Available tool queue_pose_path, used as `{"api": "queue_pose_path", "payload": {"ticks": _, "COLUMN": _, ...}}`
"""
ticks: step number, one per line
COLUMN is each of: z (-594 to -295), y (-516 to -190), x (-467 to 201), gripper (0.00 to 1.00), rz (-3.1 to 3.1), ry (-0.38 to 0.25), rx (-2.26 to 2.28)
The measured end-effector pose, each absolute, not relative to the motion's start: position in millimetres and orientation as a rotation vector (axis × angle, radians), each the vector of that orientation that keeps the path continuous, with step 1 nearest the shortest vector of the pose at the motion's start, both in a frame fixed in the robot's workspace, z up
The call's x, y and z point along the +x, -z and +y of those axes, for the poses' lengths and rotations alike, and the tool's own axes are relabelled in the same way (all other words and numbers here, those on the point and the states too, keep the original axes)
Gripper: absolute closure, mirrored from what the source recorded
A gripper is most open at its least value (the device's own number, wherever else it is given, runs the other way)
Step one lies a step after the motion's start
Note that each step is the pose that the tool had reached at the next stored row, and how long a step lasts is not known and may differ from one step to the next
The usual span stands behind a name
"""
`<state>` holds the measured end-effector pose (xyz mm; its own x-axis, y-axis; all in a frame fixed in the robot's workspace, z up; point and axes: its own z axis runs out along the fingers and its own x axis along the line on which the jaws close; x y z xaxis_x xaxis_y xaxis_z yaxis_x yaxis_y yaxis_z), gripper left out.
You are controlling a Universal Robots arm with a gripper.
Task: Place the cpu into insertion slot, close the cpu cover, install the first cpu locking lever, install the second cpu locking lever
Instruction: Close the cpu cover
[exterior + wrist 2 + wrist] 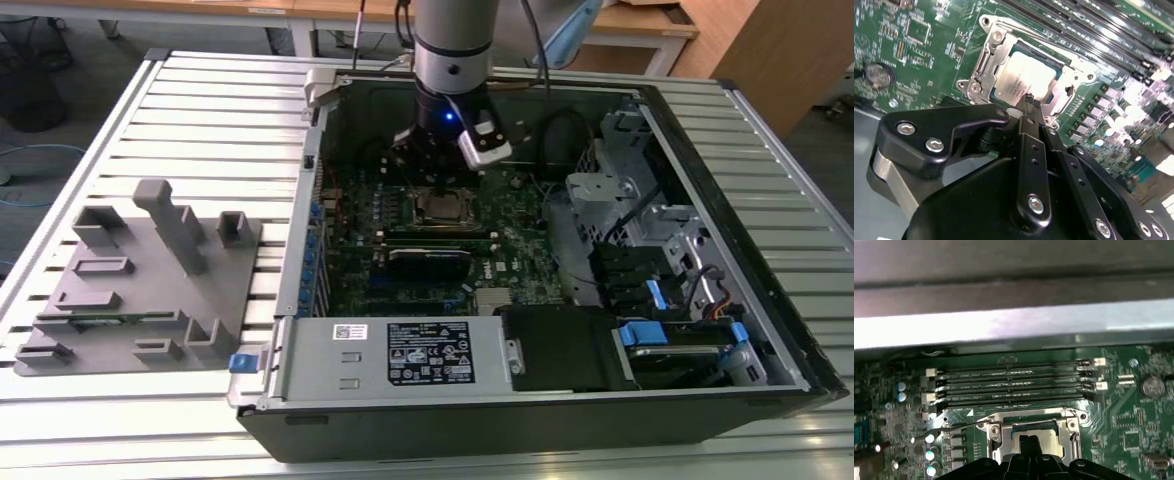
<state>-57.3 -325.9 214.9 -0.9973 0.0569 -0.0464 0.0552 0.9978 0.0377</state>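
A slatted metal bench (pixel 160 110) carries an open computer case (pixel 534 430) lying on its side. A grey moulded fixture (pixel 134 270) sits on the bench towards the exterior view's left, just beside the case. The arm (pixel 454 40) reaches straight down into the case from above. A boxy power supply (pixel 400 352) fills the case's near end.

The green circuit board (pixel 914 60) covers the case floor. 4 long black memory slots (pixel 1014 385) run side by side on it, just beside the insertion slot (pixel 1055 96).

The cpu cover (pixel 985 65) lies flat on the slot. The cpu (pixel 1021 80) sits in the slot, its dull silver top showing through the cover's window. In the first wrist view, 1 thin metal lever (pixel 949 429) runs out from the socket's corner across the board; whether it is latched cannot be told.

The gripper (pixel 1029 101) hangs over the cpu's far edge. Its black fingers (pixel 1030 145) are clenched together with nothing between them, and both wrist views show the tips at the socket.
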Motion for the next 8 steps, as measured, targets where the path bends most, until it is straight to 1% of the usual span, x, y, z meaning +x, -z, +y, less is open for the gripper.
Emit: {"api": "queue_pose_path", "payload": {"ticks": 8, "z": -326.0, "y": -212.7, "x": -59.9, "gripper": 0.9, "rz": 3.095, "ry": -0.053, "rx": -0.036}}
